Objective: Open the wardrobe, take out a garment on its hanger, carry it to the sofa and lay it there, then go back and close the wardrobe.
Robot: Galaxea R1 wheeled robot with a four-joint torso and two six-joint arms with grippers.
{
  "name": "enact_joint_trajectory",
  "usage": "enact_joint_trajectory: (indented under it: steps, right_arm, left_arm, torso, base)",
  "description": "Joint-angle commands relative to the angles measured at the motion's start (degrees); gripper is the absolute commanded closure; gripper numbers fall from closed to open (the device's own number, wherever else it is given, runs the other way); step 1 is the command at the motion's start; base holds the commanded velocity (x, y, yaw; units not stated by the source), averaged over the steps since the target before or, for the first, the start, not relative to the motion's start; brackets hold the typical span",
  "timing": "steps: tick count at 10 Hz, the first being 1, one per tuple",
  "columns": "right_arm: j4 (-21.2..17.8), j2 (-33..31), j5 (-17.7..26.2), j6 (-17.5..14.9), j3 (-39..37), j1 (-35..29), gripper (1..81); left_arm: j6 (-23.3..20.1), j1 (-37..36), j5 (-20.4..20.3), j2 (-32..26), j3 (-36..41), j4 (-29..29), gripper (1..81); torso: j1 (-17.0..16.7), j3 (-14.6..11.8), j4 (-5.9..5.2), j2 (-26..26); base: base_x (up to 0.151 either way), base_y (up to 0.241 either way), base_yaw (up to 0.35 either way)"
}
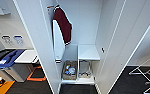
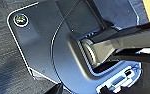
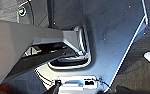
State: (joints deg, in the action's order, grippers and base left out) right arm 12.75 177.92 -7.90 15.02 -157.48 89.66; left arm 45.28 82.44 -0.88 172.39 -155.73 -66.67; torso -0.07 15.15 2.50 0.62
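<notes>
Maroon top (image 1: 63, 25) w/ white trim, basket (image 1: 69, 70) of items below, blue-lidded bin (image 1: 9, 58) nearby.

In the left wrist view, the robot's dark base plate (image 2: 41, 47) sits beneath the camera, and a pale jointed arm link (image 2: 103, 50) crosses above it, ending at a round joint. In the right wrist view, a broad grey arm link (image 3: 21, 42) stretches over the same kind of dark plate (image 3: 111, 37), meeting a socket near the middle. Both arms appear tucked low against the robot's body; the fingers cannot be made out.
</notes>
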Motion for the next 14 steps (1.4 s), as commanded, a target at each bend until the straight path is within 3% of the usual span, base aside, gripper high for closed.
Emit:
enact_joint_trajectory:
  steps: [1,4,8,11,12,14]
  right_arm:
    - [0.61,0.44,3.42,-0.25,0.34,-0.75,1.0]
    - [0.7,0.35,3.33,-0.26,0.34,-0.49,1.0]
    - [0.7,0.35,3.33,-0.34,0.43,-0.58,1.0]
    - [0.7,0.35,3.33,-0.34,0.43,-0.75,1.0]
    - [0.7,0.35,3.42,-0.34,0.34,-0.75,1.0]
    - [0.7,0.35,3.42,-0.34,0.34,-0.76,1.0]
  left_arm:
    - [0.34,-1.19,2.37,-0.11,0.08,0.23,1.0]
    - [0.34,-0.92,2.28,-0.02,0.08,0.23,1.0]
    - [0.34,-0.75,2.28,-0.02,-0.01,0.23,1.0]
    - [0.34,-0.75,2.37,-0.02,-0.01,0.22,1.0]
    - [0.34,-0.75,2.28,-0.11,-0.01,0.22,1.0]
    - [0.34,-0.75,2.28,-0.11,0.07,0.23,1.0]
  torso:
    - [0.07,0.0,0.0,-0.02]
    - [0.07,-0.02,0.0,0.05]
    - [0.13,-5.87,0.0,0.0]
    - [0.15,-10.3,0.0,0.0]
    - [0.13,-7.83,0.0,0.02]
    - [0.07,-9.07,0.0,0.09]
  base:
    - [0.086,0.0,0.0]
    - [0.113,0.0,0.0]
    - [0.105,0.0,0.0]
    - [0.0,0.0,0.0]
    - [0.0,0.0,0.0]
    - [0.0,0.0,0.0]
